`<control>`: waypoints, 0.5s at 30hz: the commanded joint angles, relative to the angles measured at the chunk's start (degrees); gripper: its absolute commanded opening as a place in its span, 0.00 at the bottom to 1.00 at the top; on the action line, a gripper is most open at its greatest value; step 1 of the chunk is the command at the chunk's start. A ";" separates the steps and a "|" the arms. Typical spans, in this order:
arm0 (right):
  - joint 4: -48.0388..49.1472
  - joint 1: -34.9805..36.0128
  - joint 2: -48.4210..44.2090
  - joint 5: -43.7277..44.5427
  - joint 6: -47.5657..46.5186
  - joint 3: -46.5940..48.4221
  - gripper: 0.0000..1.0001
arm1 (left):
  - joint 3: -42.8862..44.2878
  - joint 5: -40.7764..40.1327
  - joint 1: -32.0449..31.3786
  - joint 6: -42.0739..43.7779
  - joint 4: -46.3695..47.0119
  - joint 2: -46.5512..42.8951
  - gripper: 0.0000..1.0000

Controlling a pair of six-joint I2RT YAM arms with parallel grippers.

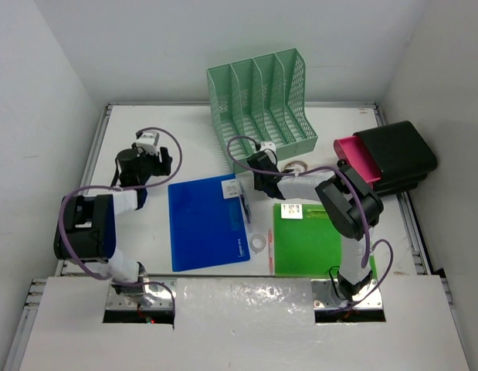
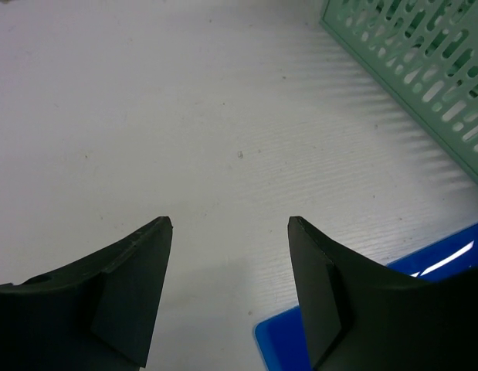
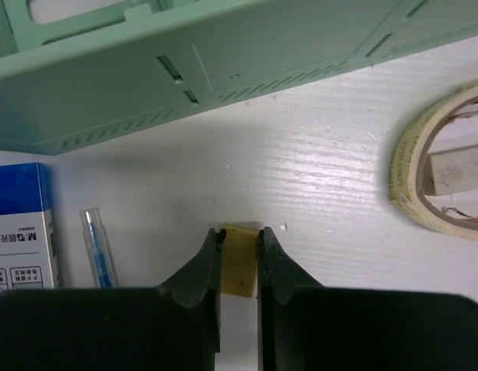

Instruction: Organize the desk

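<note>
In front of the rack (image 1: 262,97), the right gripper (image 3: 239,232) is down at the desk (image 1: 188,131), jaws narrow and pinched on a small yellow block (image 3: 240,267). Both fingers touch its sides. We can't tell what the block is, eraser or note pad.

The desk lies under the rack and runs out from it on every side; the rack stands at its far middle. Left of the rack the left gripper (image 2: 231,224) hangs over bare desk, jaws wide, nothing between them.

A blue folder (image 1: 208,224) lies on the near side of the rack, and a green folder (image 1: 312,243) lies to the rack's near right. Between the rack and the folders, tape (image 3: 402,166) sits right of the block, with a pen (image 3: 96,247) left of it; the blue folder's labelled corner is just past the pen.

Risks, as we judge them:
- The block is held by the fingertips only, so it may pivot or slip out on the lift.
- The rack's front wall is close behind the right gripper. A forward or steep lift could bump the wrist into it and shift the rack.
- A low sideways move could sweep the pen or clip the tape.
- If the fingertips press on the desk, they may drag.
- The left gripper sits near the blue folder's corner, so a careless drop there nudges the folder.
</note>
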 commanded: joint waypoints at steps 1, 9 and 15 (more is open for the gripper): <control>1.86 0.12 -1.13 -0.30 -0.51 -0.77 0.08 | -0.75 -0.11 0.31 1.13 5.06 -3.36 0.59; -2.53 -0.49 -13.67 -7.67 -22.38 0.98 0.00 | 0.92 1.65 0.23 0.78 2.07 -3.10 0.59; -12.28 -9.95 -25.55 -12.52 -29.61 4.23 0.00 | 0.91 2.53 0.31 0.95 2.51 -3.36 0.59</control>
